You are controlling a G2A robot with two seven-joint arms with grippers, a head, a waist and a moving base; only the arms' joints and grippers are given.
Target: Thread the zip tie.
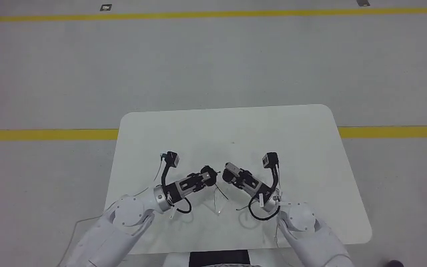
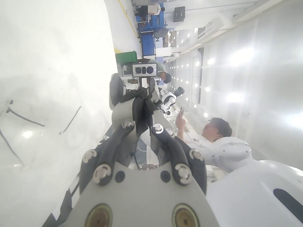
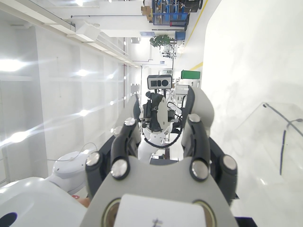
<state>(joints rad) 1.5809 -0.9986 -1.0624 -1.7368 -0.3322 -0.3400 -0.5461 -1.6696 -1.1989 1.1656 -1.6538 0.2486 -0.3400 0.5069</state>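
**Top view.** A white tabletop (image 1: 287, 133) with rounded corners. The two arms lie low over its near edge, angled inward so that the left hand (image 1: 209, 175) and the right hand (image 1: 227, 169) face each other near the middle, close together but not touching.

**Task object.** Several black zip ties (image 3: 282, 152) lie loose on a clear sheet (image 3: 258, 128), possibly a shallow tray; its transparency makes the form hard to judge. The sheet rests flat on the tabletop just below and between the two hands, nearer the robot than either fingertip. The ties lie at different angles, some crossing the sheet's edge. In the top view they appear as thin dark lines.

**Left hand.** Fingers closed. The left wrist view shows the right arm's wrist and camera beyond the fingertips. No zip tie can be made out between the pads, though so thin a strap would be hard to see here. The ties lie on the tabletop off to one side of this hand.

**Right hand.** Fingers spread apart, with the left arm's wrist framed between them. It is raised off the tabletop, and the clear sheet with its ties lies beside it, apart from the fingers.
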